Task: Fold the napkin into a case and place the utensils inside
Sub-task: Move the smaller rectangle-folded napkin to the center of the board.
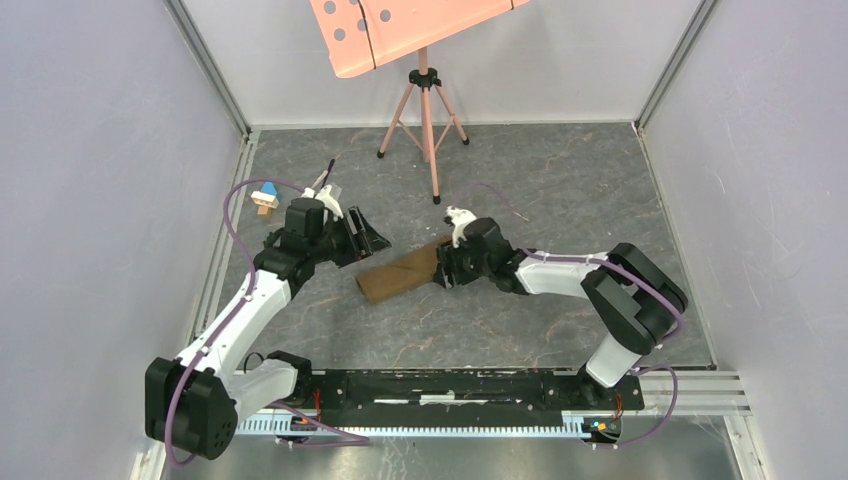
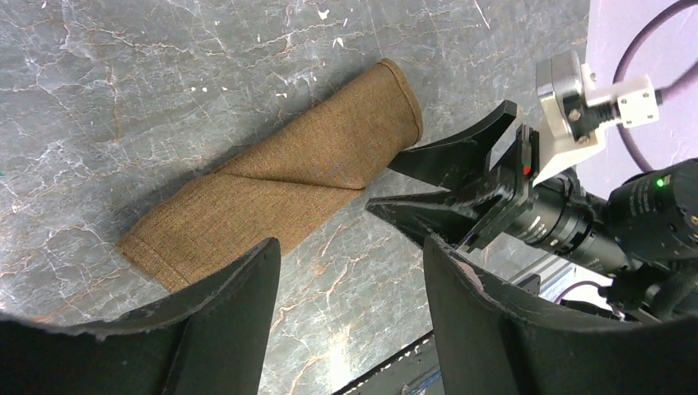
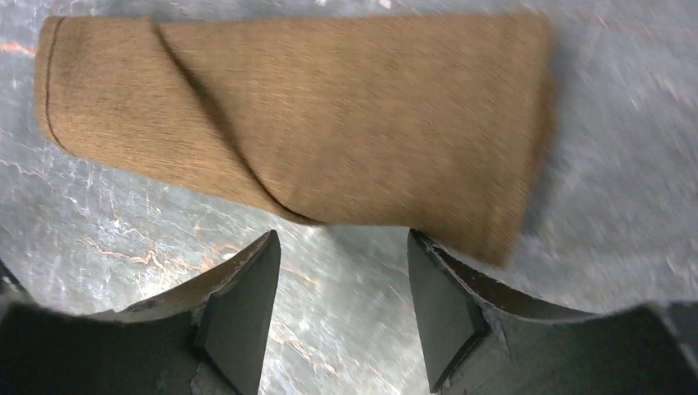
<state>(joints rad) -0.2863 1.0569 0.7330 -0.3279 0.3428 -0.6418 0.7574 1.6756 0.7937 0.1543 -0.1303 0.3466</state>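
Right beside the case (image 1: pixel 400 275), both arms hover. The left gripper (image 2: pixel 350 267) is near its left end, fingers spread wide with only bare table (image 1: pixel 560 180) between them. The right gripper (image 3: pixel 342 247) sits just beside the other end, jaws also apart and holding nothing. Neither one is pinching the cloth as far as I can see.

The napkin looks folded already: a narrow layered strip lying on the table, with a diagonal flap (image 2: pixel 288 177) crossing its middle. My read is that folding is basically done and loading comes next.

To do that well, I'd lift the claws straight up off the case, not sideways, since soft cloth like that probably drags and the layers slide open. Then pin one end of the case with one claw while the other slides a utensil in low and flat, one piece at a time.

Contents: nothing in the case that I can spot, and no handle pokes out of either end. I can't tell which end is the actual mouth from these angles. No clear look at the fork or spoon either. Something thin and dark (image 1: pixel 327 172) sticks out past the left wrist, well apart from the case, but it's too small to call. A little toy block (image 1: pixel 265 197) sits farther out on that same side.
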